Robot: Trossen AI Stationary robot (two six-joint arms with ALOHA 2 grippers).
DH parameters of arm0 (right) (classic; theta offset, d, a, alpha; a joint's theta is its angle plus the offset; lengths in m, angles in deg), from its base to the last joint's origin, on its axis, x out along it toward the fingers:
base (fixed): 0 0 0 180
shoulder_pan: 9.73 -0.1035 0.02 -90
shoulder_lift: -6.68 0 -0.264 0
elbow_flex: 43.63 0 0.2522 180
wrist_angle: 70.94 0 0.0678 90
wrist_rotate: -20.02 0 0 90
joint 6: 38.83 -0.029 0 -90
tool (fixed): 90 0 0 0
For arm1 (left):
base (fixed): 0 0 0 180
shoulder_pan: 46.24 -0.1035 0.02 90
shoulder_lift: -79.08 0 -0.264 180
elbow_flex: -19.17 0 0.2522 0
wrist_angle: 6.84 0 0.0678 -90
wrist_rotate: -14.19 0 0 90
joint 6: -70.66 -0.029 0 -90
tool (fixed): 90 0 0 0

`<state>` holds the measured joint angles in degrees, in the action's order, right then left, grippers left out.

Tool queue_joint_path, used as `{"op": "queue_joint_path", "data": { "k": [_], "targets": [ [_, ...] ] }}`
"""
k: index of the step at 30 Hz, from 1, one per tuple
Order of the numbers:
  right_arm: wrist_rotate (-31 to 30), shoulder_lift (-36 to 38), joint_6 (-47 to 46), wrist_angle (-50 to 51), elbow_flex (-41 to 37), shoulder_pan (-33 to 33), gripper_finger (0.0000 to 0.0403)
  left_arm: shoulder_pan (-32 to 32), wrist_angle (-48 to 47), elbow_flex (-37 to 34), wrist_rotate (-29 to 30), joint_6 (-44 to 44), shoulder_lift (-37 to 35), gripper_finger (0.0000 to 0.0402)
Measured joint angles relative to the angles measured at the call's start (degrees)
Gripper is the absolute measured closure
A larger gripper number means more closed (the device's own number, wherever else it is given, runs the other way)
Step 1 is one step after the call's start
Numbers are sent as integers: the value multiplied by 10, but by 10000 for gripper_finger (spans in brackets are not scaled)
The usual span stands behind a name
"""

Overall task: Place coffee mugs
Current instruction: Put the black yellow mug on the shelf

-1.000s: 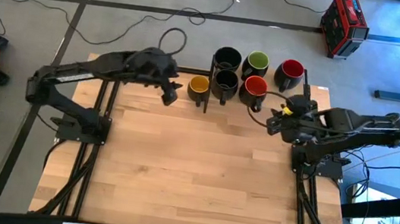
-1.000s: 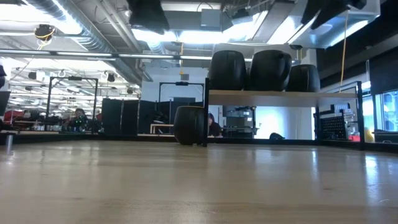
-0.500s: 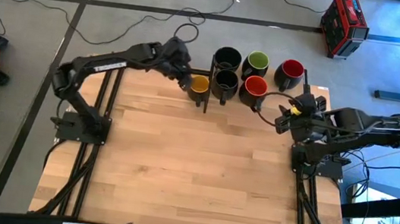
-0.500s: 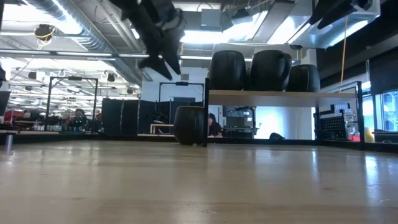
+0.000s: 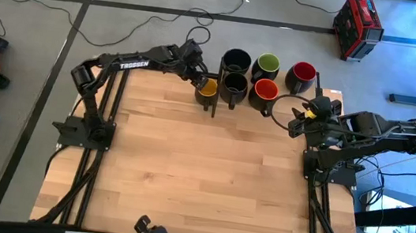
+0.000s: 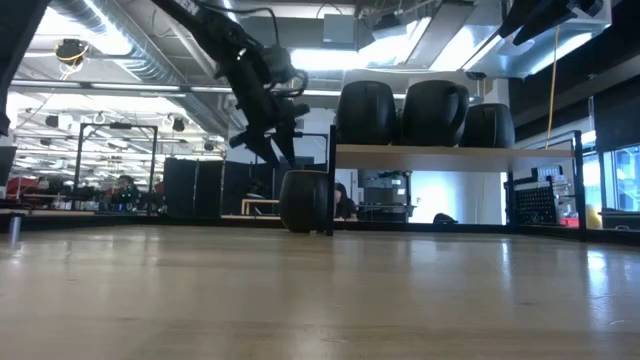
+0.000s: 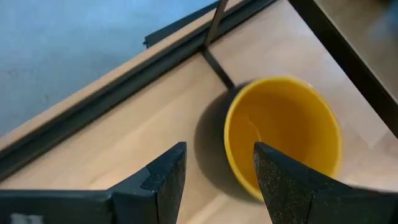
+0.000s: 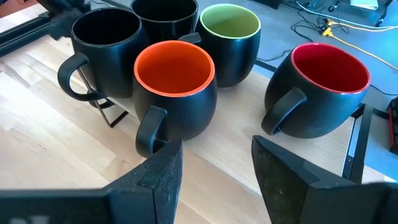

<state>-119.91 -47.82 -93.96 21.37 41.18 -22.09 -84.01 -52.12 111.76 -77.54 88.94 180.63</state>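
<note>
Six dark mugs stand at the table's far edge. The yellow-lined mug (image 5: 207, 88) sits on the table (image 5: 201, 171) next to a black rack post (image 6: 331, 180). Both black mugs (image 5: 236, 59) (image 5: 235, 84), the green mug (image 5: 267, 65), the orange-red mug (image 5: 264, 92) and the red mug (image 5: 302, 76) stand to its right. My left gripper (image 7: 217, 180) is open and hovers just above the yellow mug (image 7: 283, 134), its fingers on either side of the mug's left wall. My right gripper (image 8: 217, 180) is open and waits a little short of the orange-red mug (image 8: 174, 87).
In the low view a raised shelf (image 6: 450, 150) on black legs carries dark mugs (image 6: 432, 112), with the yellow mug (image 6: 305, 200) below its left end. The wide wooden top nearer than the mugs is free. Cables and a red case (image 5: 358, 23) lie on the floor beyond.
My left arm has stretched toward the table's far edge and to the right. Its gripper has come down from above to just over the yellow mug. The mugs have not moved.
</note>
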Motion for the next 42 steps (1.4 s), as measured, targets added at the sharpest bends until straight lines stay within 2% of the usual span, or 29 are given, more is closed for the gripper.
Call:
{"op": "queue_joint_path", "data": {
  "k": [5,17,21,27,30,36,42],
  "targets": [
    [0,0,-1,0,0,0,223,-2,35,0,-3,-4,29,221],
    [6,0,-1,1,0,0,223,1,39,1,10,-14,61,230],
    [16,0,-19,13,0,0,223,8,36,1,11,-27,69,269],
    [21,13,-81,15,-38,0,224,15,27,0,34,-62,68,374],
    [19,35,-119,14,-55,1,224,17,5,-1,32,-66,60,385],
    [21,75,-155,-24,-57,67,224,25,-69,-1,64,-80,-8,385],
    [75,86,-50,-92,-57,183,224,32,-78,0,62,-84,-95,385]
  ]
}}
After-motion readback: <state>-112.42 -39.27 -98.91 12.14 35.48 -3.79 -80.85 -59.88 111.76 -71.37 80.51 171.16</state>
